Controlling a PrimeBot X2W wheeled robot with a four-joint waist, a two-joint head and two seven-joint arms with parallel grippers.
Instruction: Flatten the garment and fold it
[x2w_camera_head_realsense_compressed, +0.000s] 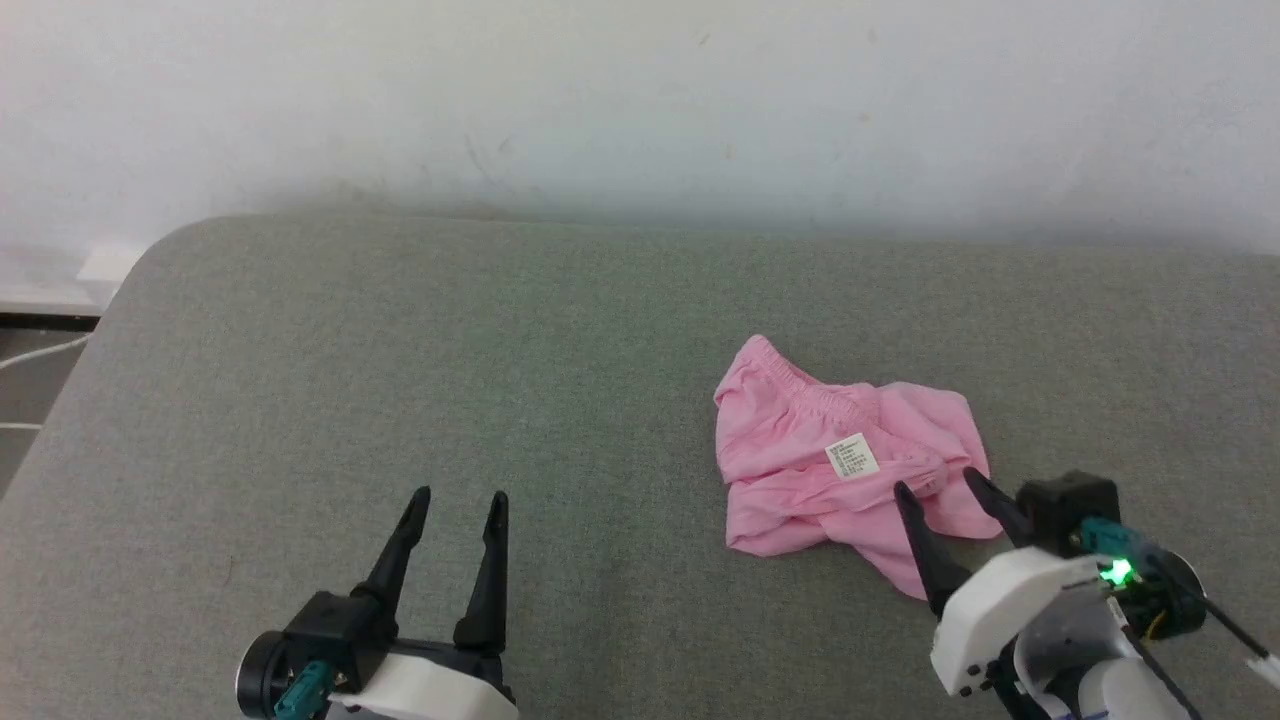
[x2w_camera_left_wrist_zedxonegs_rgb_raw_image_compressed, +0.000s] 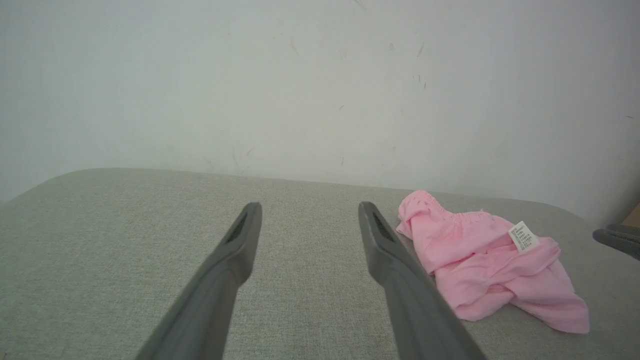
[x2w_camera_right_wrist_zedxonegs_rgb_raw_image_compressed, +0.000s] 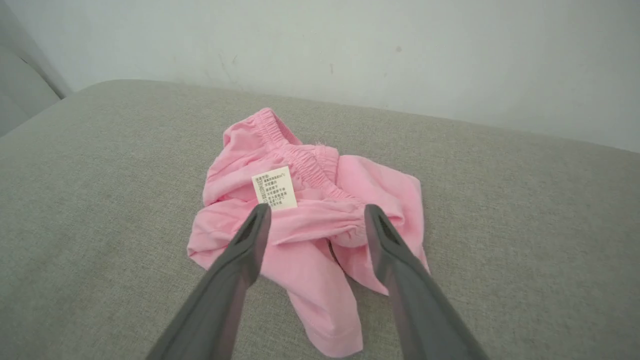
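Note:
The garment (x2w_camera_head_realsense_compressed: 830, 450) is a pair of light pink shorts lying crumpled on the grey cushion, right of centre, its gathered waistband (x2w_camera_head_realsense_compressed: 800, 385) toward the wall and a small white label (x2w_camera_head_realsense_compressed: 852, 457) face up. My right gripper (x2w_camera_head_realsense_compressed: 935, 485) hovers open over the near right edge of the shorts, nothing between its fingers. In the right wrist view the garment (x2w_camera_right_wrist_zedxonegs_rgb_raw_image_compressed: 310, 220) lies beneath the spread fingertips of that gripper (x2w_camera_right_wrist_zedxonegs_rgb_raw_image_compressed: 316, 210). My left gripper (x2w_camera_head_realsense_compressed: 458, 495) is open at the lower left, well apart from the shorts. The left wrist view shows the garment (x2w_camera_left_wrist_zedxonegs_rgb_raw_image_compressed: 480, 260) to the right of the left gripper (x2w_camera_left_wrist_zedxonegs_rgb_raw_image_compressed: 309, 206).
The grey fabric cushion (x2w_camera_head_realsense_compressed: 400, 380) stretches wide, with a rounded corner at the far left (x2w_camera_head_realsense_compressed: 170, 240). A white wall (x2w_camera_head_realsense_compressed: 640, 100) rises behind it. Floor and a white cable (x2w_camera_head_realsense_compressed: 35, 355) show past the left edge.

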